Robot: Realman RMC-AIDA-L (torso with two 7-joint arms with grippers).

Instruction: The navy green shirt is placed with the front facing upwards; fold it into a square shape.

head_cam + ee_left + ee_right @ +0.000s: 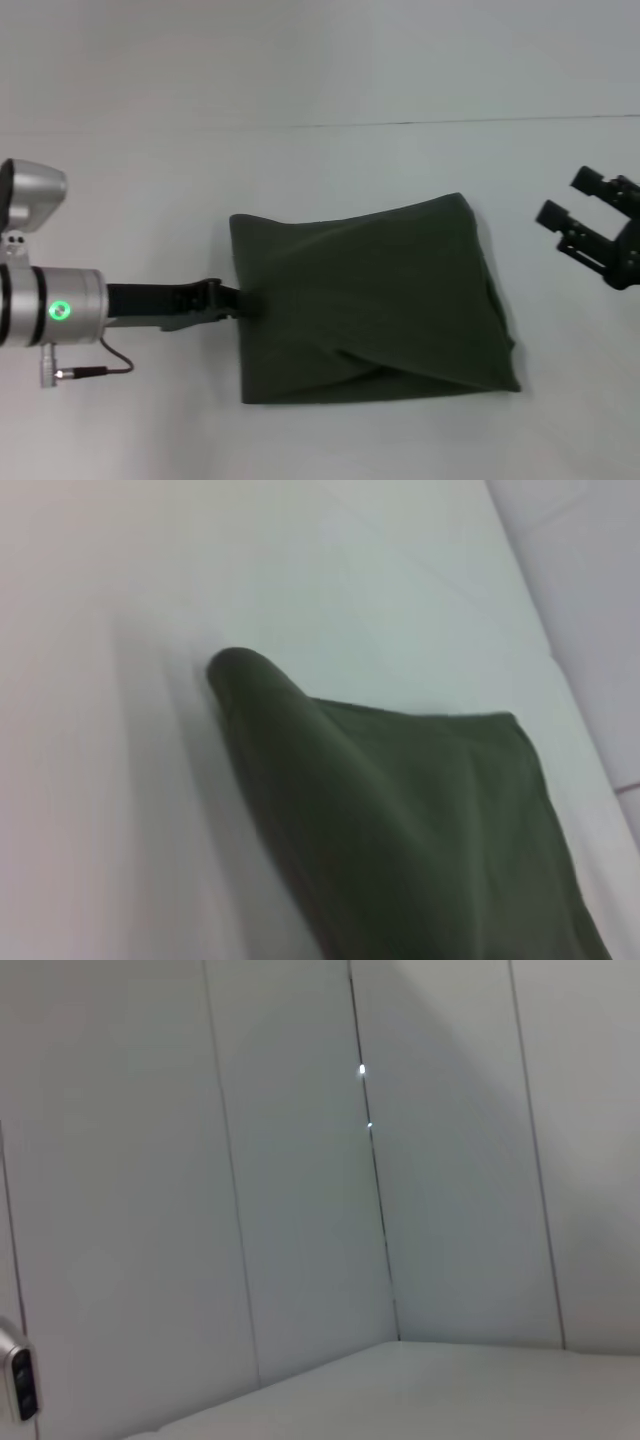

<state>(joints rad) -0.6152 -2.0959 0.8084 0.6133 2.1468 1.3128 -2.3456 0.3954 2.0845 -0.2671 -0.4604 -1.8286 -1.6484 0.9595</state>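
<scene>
The navy green shirt [370,300] lies folded into a rough square in the middle of the white table, plain olive side up; its lettering and collar are hidden. My left gripper [232,298] reaches in from the left and is shut on the shirt's left edge, which bunches slightly at the pinch. In the left wrist view the shirt [400,820] rises in a rounded fold close to the camera. My right gripper [577,202] hangs open and empty to the right of the shirt, apart from it.
The white table [330,160] spreads on all sides of the shirt. A pale panelled wall [300,1160] stands behind, as the right wrist view shows. A cable [110,362] hangs under my left wrist.
</scene>
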